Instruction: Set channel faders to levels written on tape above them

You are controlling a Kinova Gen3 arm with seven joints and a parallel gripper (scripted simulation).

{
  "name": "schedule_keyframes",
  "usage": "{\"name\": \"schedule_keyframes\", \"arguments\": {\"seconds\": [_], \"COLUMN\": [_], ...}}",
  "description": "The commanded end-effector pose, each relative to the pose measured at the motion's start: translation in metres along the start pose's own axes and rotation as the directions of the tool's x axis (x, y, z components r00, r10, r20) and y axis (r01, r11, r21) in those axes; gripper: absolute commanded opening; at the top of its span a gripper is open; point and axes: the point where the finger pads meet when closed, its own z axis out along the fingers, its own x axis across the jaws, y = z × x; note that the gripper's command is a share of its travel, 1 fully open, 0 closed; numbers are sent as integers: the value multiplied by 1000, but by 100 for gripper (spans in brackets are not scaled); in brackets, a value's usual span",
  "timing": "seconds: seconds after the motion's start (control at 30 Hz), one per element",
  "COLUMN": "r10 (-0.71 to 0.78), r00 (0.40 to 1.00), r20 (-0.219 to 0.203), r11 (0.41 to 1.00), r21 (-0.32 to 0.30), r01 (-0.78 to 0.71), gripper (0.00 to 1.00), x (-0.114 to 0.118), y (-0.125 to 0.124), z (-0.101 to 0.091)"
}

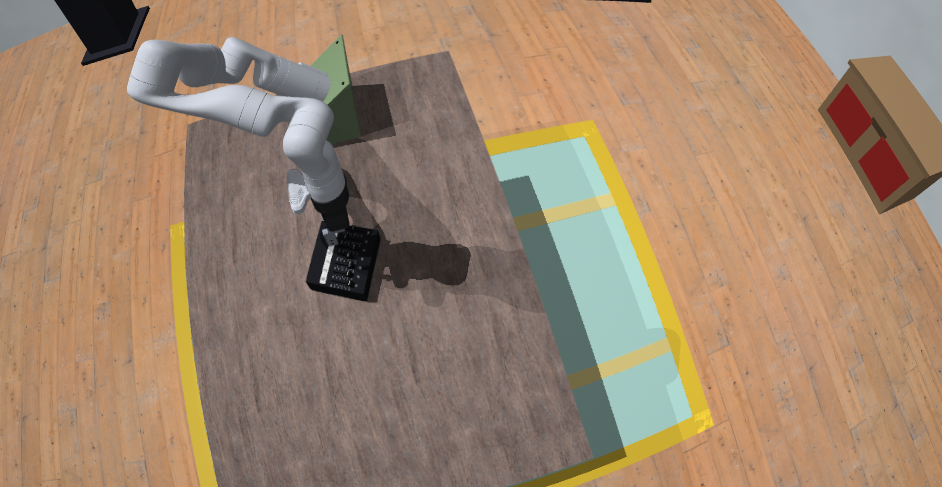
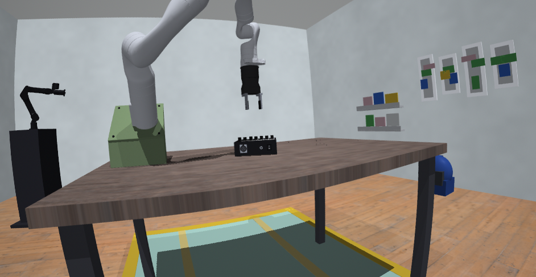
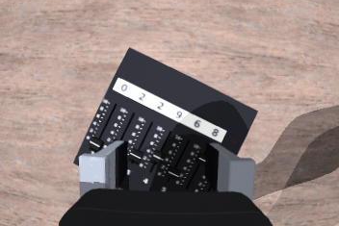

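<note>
The black lighting desk [image 1: 344,262] stands flat on the wooden table; it also shows in the side view [image 2: 255,146] and in the wrist view [image 3: 169,120]. A white tape strip [image 3: 169,110] on it reads 0 2 2 9 6 8. Several faders [image 3: 154,151] run below the tape; my fingers and wrist hide their near ends. My gripper [image 2: 252,104] is open and empty. It points straight down and hangs well above the desk, over its end nearest the arm's base. It also shows in the overhead view [image 1: 328,237] and the wrist view [image 3: 166,167].
The green arm base [image 1: 339,92] stands at the table's far end. The arm's shadow [image 1: 421,266] lies on the table beside the desk. A yellow-edged teal mat [image 1: 579,286] lies on the floor beside and under the table.
</note>
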Motion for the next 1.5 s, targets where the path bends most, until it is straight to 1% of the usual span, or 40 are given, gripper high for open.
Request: {"name": "schedule_keyframes", "arguments": {"seconds": [0.0, 0.17, 0.27, 0.37, 0.5, 0.63, 0.7, 0.8, 0.87, 0.97, 1.47], "r10": [0, 6, 40, 108, 233, 351, 351, 411, 433, 443, 444], "r00": [1000, 1000, 999, 994, 972, 936, 936, 912, 902, 896, 896], "r20": [2, 4, 13, 27, 39, 28, 28, 14, 6, 2, 2], "r11": [1000, 1000, 999, 992, 964, 916, 916, 882, 867, 859, 859], "r21": [-1, -4, -23, -62, -139, -219, -219, -261, -277, -285, -285], "r01": [0, -6, -39, -106, -225, -337, -337, -393, -414, -424, -425], "gripper": [100, 100, 100, 100, 100, 100, 100, 100, 100, 100, 100], "x": [0, -1, -4, -10, -19, -27, -27, -30, -31, -31, -32], "y": [0, 1, 3, 8, 18, 28, 28, 33, 35, 36, 36], "z": [-1, 0, 6, 18, 38, 56, 56, 64, 67, 69, 69]}}
